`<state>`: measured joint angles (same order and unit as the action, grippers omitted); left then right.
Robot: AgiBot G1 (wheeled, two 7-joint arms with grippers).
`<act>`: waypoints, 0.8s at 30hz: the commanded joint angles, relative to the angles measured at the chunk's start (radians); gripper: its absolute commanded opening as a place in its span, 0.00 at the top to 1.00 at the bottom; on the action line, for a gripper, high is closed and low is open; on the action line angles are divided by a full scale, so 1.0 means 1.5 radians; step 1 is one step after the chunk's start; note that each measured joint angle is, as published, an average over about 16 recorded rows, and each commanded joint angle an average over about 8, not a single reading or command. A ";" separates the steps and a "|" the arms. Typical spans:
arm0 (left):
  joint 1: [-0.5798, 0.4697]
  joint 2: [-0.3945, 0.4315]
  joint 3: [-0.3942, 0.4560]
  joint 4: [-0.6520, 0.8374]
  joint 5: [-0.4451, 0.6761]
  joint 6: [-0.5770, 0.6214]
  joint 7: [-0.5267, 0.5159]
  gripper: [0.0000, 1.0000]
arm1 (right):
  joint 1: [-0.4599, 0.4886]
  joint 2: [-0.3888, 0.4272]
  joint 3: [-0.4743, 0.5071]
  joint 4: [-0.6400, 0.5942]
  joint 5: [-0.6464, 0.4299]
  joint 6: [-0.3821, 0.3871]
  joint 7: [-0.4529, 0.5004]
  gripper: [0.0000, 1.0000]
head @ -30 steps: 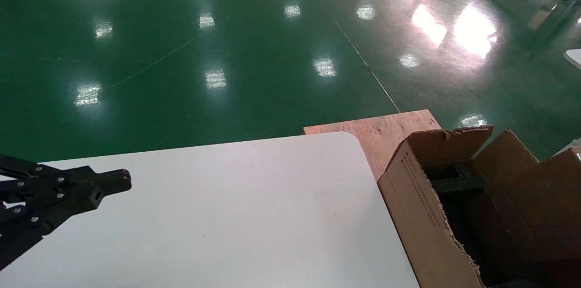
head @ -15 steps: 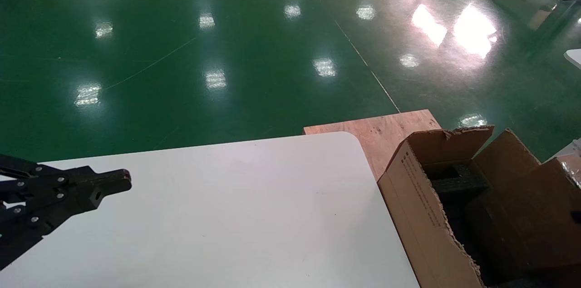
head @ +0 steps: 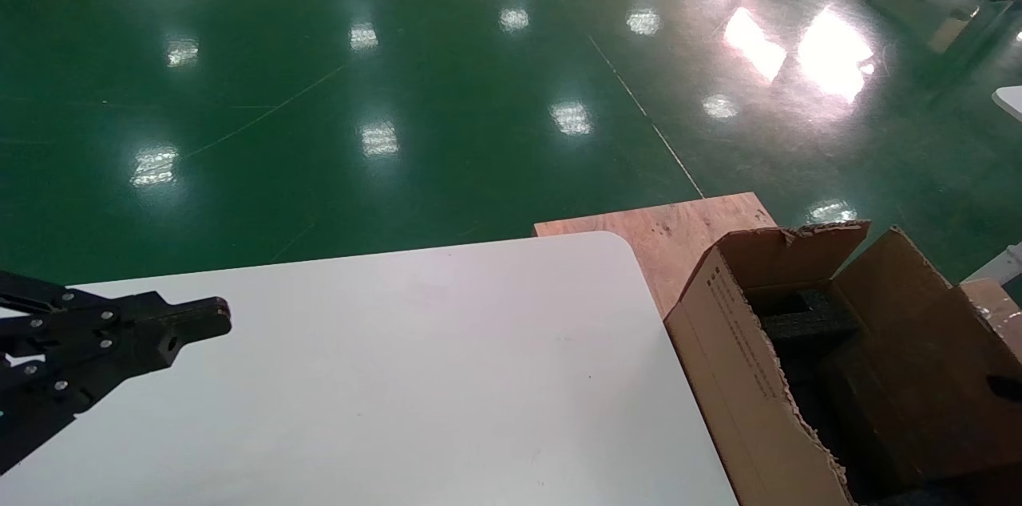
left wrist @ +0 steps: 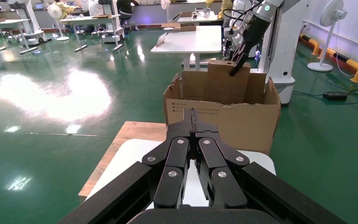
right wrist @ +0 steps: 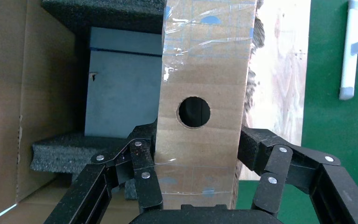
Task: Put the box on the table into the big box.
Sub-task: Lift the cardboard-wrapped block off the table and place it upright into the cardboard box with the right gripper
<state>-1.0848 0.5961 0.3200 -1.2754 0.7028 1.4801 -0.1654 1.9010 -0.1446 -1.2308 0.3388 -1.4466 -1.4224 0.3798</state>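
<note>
Box (right wrist: 200, 112) clamped between right gripper (right wrist: 196, 156) fingers, held over big box (head: 742, 362) above black foam (right wrist: 98, 18); round hole seen in right wrist view only. Lowered since earlier. Left gripper (head: 211, 318) closed, empty, parked over table (head: 415, 378).

Bright overhead lamps — glare patches on the green floor (head: 399, 91) (sharp, evenly lit).
</note>
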 commanded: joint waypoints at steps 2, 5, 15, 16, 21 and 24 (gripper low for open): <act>0.000 0.000 0.000 0.000 0.000 0.000 0.000 1.00 | -0.017 -0.013 -0.002 -0.017 0.017 0.008 -0.012 1.00; 0.000 0.000 0.000 0.000 0.000 0.000 0.000 1.00 | -0.031 -0.023 -0.002 -0.037 0.030 0.013 -0.024 1.00; 0.000 0.000 0.000 0.000 0.000 0.000 0.000 1.00 | -0.060 -0.044 -0.001 -0.087 0.052 0.018 -0.052 1.00; 0.000 0.000 0.000 0.000 0.000 0.000 0.000 1.00 | -0.062 -0.046 -0.001 -0.091 0.054 0.017 -0.054 1.00; 0.000 0.000 0.000 0.000 0.000 0.000 0.000 1.00 | -0.077 -0.056 0.001 -0.113 0.064 0.015 -0.065 1.00; 0.000 0.000 0.001 0.000 0.000 0.000 0.000 1.00 | -0.086 -0.062 0.002 -0.126 0.069 0.016 -0.071 1.00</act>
<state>-1.0850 0.5958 0.3208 -1.2754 0.7023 1.4798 -0.1651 1.7738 -0.2377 -1.2284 0.1518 -1.3455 -1.3965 0.2740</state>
